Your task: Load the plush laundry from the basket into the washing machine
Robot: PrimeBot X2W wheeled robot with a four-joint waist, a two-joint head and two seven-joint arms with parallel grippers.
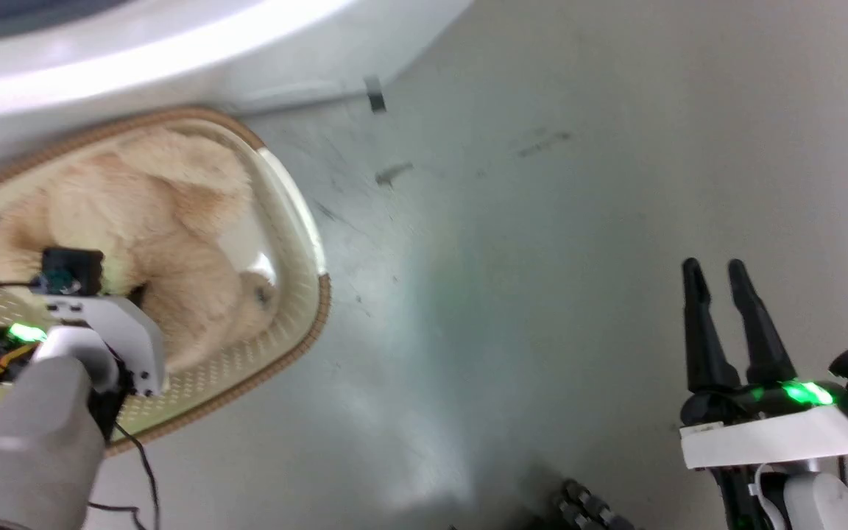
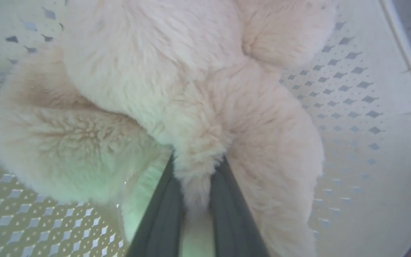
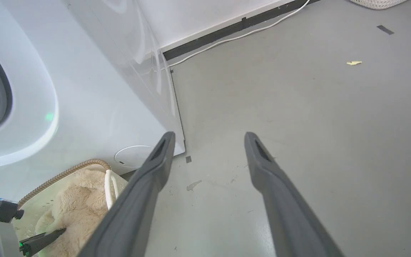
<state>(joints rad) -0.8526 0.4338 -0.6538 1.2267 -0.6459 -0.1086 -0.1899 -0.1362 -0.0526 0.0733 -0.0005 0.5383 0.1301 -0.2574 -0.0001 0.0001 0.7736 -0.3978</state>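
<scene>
One fold of the plush laundry (image 2: 177,71) is clamped by the left gripper (image 2: 197,159), perhaps shallowly. Slow lifting toward twelve o'clock is advised.

A scuffed grey floor (image 1: 542,258) bears the washing machine (image 1: 174,44) at 11 o'clock in the head view, with the basket (image 1: 299,243) standing just beside its base at 9 o'clock. A dark tape mark (image 1: 375,94) lies near the machine's corner at 12 o'clock. In the right wrist view, a white cable (image 3: 234,37) trails along the foot of the wall at 12 o'clock, and a yellow scrap (image 3: 354,63) lies at 2 o'clock.
</scene>
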